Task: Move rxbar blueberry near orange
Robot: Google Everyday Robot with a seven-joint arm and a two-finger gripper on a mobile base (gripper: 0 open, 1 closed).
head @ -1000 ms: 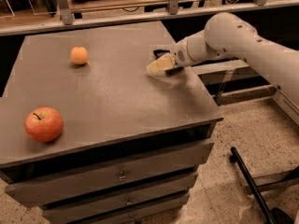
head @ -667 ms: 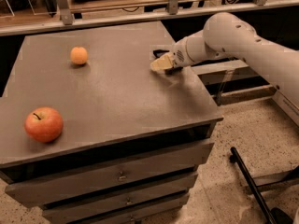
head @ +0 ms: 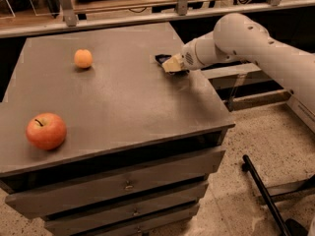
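Near right edge of table point(head: 123, 112), jaws at rxbar blueberry point(head: 161, 59), orange point(head: 83, 58) well apart

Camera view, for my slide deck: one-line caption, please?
Gripper at the rxbar blueberry by the table's right edge; orange far across, apple front-left.

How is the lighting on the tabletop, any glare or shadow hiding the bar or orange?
Camera view: warm, dim light, no glare on the tabletop; the orange casts only a soft shadow and shows plainly; the gripper, at the right rear, covers most of the dark rxbar blueberry.
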